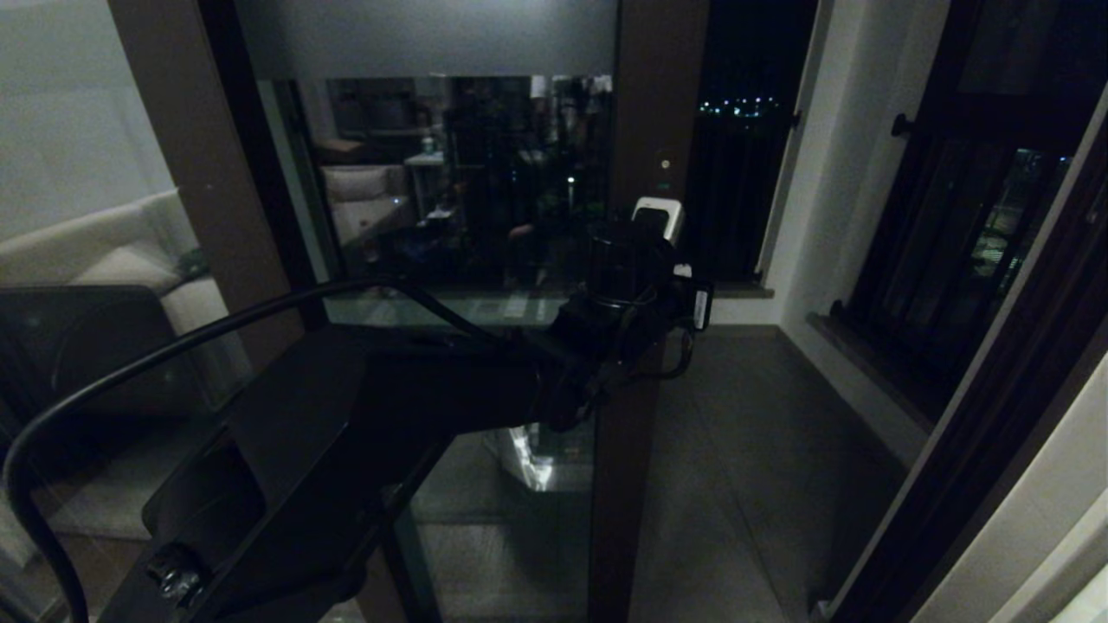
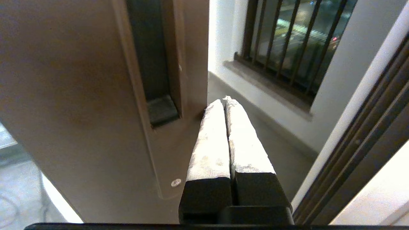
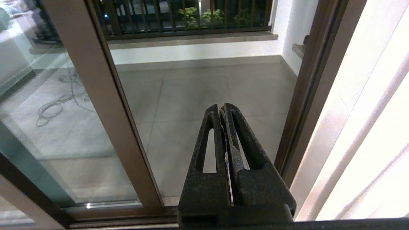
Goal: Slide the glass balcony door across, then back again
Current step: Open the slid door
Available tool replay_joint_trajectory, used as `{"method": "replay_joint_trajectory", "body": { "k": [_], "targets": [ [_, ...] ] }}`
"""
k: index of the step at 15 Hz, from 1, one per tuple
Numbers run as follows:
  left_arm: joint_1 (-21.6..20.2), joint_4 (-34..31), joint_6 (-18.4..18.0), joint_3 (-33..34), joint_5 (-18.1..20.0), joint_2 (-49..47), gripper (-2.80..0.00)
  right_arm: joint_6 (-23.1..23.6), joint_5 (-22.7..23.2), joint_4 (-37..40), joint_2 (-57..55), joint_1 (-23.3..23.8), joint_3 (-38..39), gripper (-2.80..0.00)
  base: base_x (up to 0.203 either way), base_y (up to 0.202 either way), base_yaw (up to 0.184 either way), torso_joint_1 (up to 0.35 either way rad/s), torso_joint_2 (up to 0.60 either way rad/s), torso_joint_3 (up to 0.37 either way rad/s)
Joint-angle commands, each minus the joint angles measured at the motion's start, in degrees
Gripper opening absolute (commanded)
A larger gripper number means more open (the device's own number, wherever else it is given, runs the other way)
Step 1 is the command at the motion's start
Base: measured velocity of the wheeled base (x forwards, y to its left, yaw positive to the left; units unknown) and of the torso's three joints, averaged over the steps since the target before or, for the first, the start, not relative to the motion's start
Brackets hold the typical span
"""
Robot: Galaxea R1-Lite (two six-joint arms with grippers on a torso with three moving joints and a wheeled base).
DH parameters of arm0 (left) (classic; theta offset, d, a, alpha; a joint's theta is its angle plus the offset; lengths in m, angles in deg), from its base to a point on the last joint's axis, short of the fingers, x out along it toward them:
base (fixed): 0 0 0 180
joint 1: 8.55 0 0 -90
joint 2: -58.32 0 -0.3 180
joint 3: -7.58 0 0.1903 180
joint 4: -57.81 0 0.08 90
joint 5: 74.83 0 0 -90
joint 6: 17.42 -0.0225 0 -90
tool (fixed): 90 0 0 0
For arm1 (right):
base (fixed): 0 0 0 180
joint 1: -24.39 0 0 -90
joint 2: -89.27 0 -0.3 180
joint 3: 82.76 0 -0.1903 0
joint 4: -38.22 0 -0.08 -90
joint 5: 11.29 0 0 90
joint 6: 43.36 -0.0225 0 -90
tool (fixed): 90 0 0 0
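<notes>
1. Closest in, the left gripper point(image 2: 224, 101) has its jaws pressed together on nothing, tips at the edge of the glass balcony door point(image 2: 96, 95), beside its recessed handle point(image 2: 156, 80).
2. Head view hides the contact behind the arm.
3. Right gripper point(image 3: 222, 107) hangs with jaws together, clear of the door.

The balcony floor point(image 3: 204, 86) is laid with large grey tiles. A white wall point(image 3: 191, 51) carries a low ledge point(image 3: 191, 40) under a black-barred window point(image 3: 179, 14), with green plants visible beyond the bars. A second barred window point(image 2: 294, 41) sits in the side wall above a brown sill point(image 2: 265, 86). A pale sofa point(image 1: 130, 260) stands indoors. Cables point(image 3: 57, 102) lie coiled on the floor. Outside is dark, with distant lights point(image 1: 736, 107).
</notes>
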Motion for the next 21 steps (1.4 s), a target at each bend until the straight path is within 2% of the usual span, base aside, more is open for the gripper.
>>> {"method": "replay_joint_trajectory", "body": {
  "k": [1,21],
  "targets": [
    [-0.7,0.1,-0.2,-0.5,-0.2,-1.1,-2.8,0.0,0.0,0.0,-0.1,-0.1,0.0,-2.8,0.0,0.0,0.0,0.0,0.0,0.0],
    [-4.2,0.0,-0.3,-0.4,-3.8,-0.6,-2.8,0.0,0.0,0.0,-0.1,0.0,0.0,-2.8,0.0,0.0,0.0,0.0,0.0,0.0]
  ]
}}
